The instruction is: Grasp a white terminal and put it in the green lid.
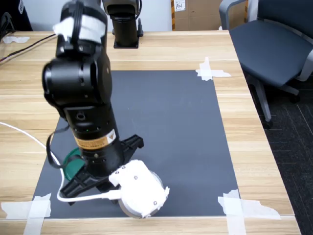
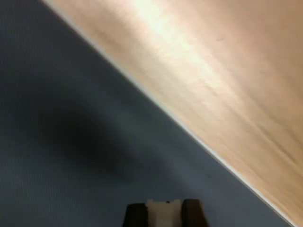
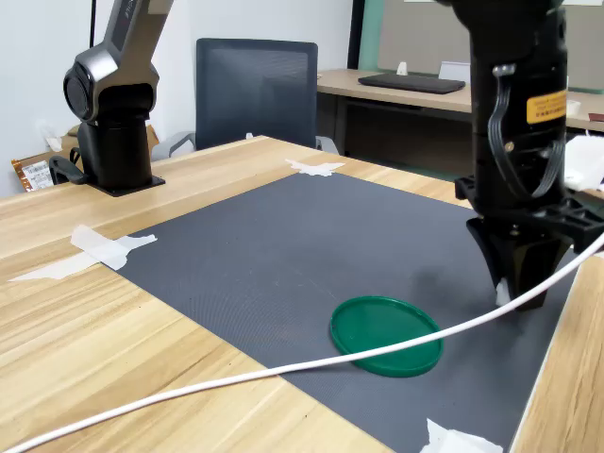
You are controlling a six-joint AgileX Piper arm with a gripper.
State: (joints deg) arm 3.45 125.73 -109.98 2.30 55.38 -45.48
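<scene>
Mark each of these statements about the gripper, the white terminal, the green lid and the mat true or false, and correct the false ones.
1. The green lid lies flat on the dark mat. True.
2. The white terminal already sits inside the green lid. False: in the wrist view it is between the gripper fingers, and the lid looks empty in the second exterior view.
3. The gripper is wide open with nothing in it. False: its fingers are closed on the white terminal.
4. White tape holds down the mat's corners. True.
5. The green lid rests on the bare wooden table. False: it is on the mat.
</scene>
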